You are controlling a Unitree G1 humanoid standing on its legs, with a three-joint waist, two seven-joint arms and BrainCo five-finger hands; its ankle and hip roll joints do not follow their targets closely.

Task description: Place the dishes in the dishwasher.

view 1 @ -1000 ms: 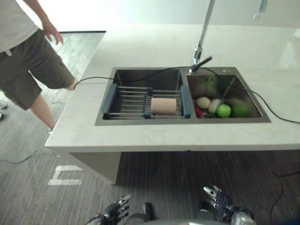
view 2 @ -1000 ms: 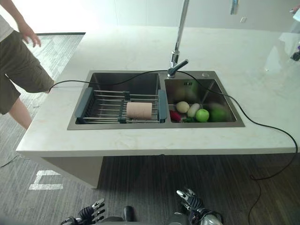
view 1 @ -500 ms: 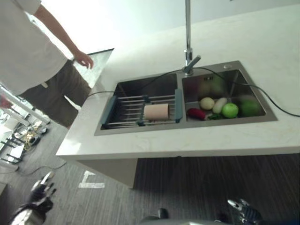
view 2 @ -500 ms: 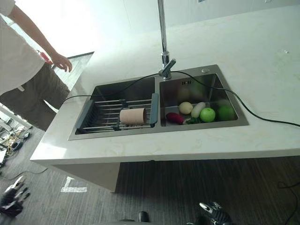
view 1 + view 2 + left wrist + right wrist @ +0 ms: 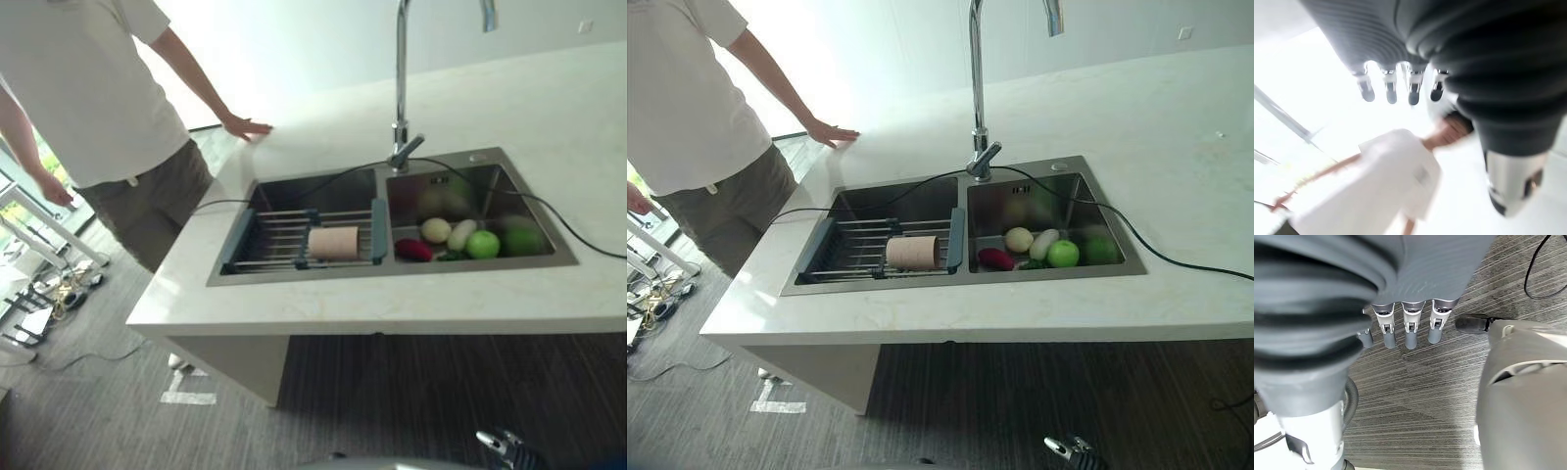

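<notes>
Two basins make up the steel sink (image 5: pixel 294 275) I see through the left eye, sunk into a pale stone counter (image 5: pixel 392 313). Over the left basin sits a wire drying rack (image 5: pixel 284 240) with blue-grey ends, and a pinkish-tan cup (image 5: pixel 334 243) lies on its side at the rack's right end. In the right basin I see a pile of produce: a red piece (image 5: pixel 412 250), a pale round one (image 5: pixel 436 230), a white oblong one (image 5: pixel 461 234) and a bright green apple (image 5: pixel 482 244), all close together. A tall tap (image 5: pixel 402 88) rises from the far rim between the basins, and a black cable (image 5: pixel 549 220) runs across the sink and off to the right. At the far left a person (image 5: pixel 98 108) in a white shirt rests one hand on the counter's far corner. My right hand (image 5: pixel 502 446) shows low at the near edge, over the floor, well apart from the counter.

The right eye gives me the same layout, with no dishwasher anywhere I can make out.

From the left wrist, my left hand (image 5: pixel 1400 88) has its fingers straight and relaxed, empty, with the person blurred past them.

From the right wrist, the right hand's fingers hang straight over the striped dark floor (image 5: pixel 1425 396), holding nothing.
</notes>
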